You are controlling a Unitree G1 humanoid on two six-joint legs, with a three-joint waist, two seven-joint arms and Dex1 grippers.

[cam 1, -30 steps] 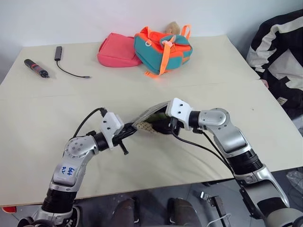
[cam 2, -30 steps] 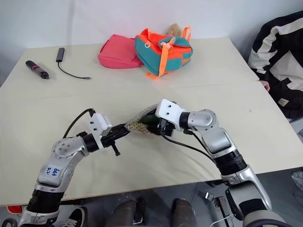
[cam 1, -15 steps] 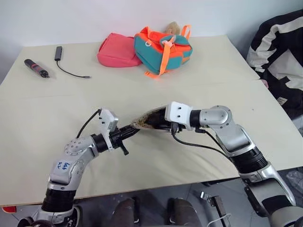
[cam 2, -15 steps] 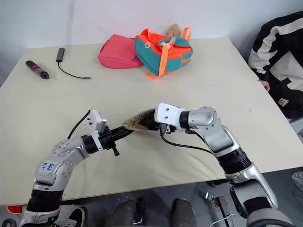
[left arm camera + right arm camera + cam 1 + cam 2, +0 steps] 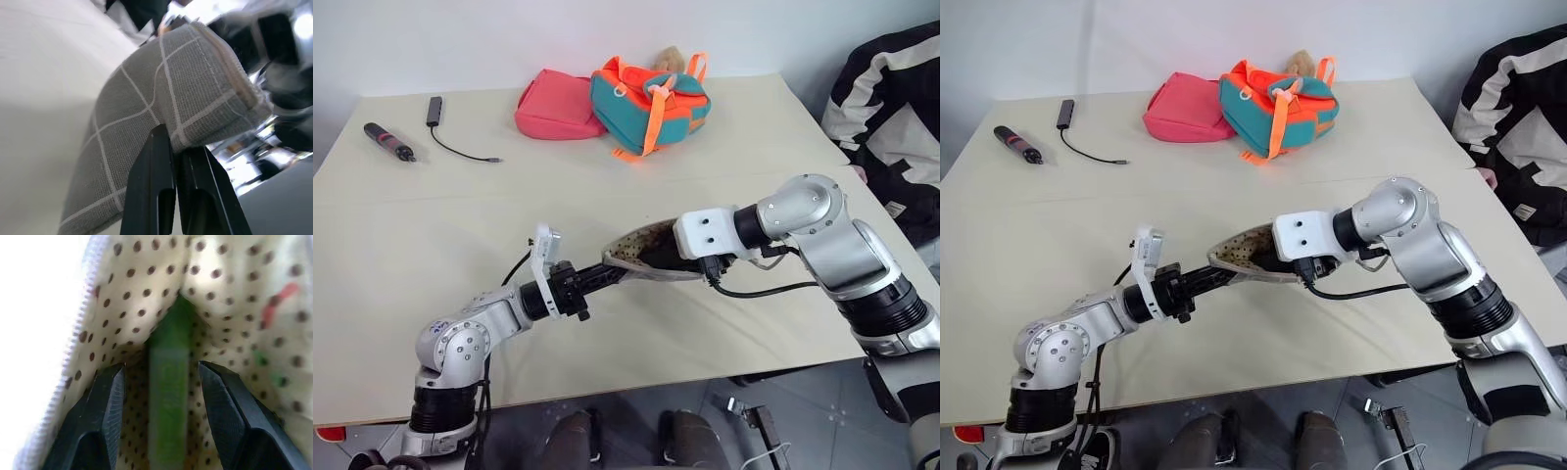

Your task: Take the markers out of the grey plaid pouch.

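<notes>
The grey plaid pouch [image 5: 651, 257] hangs just above the table between my two grippers, its mouth turned toward the right gripper. My left gripper [image 5: 173, 134] is shut on the pouch's plaid fabric [image 5: 146, 98] at its left end. My right gripper [image 5: 160, 364] reaches into the mouth, with the spotted lining [image 5: 122, 293] all around it. A light green marker [image 5: 168, 382] lies lengthwise between its two fingers [image 5: 105, 401]. The fingers stand apart, and lining shows in the gap on each side of the marker. Red and green smears mark the lining farther in.
At the table's far edge lie a pink pouch [image 5: 553, 106] and a teal-and-orange bag [image 5: 651, 98]. A black-and-red pen-like tool [image 5: 388, 141] and a black cable [image 5: 450, 137] lie at the far left. A person in a black-and-white jacket [image 5: 891, 108] stands at the right.
My right elbow has swung up and its wrist has turned. The left wrist has rolled. The pouch, held between both grippers, has shifted slightly to the right and lifted.
</notes>
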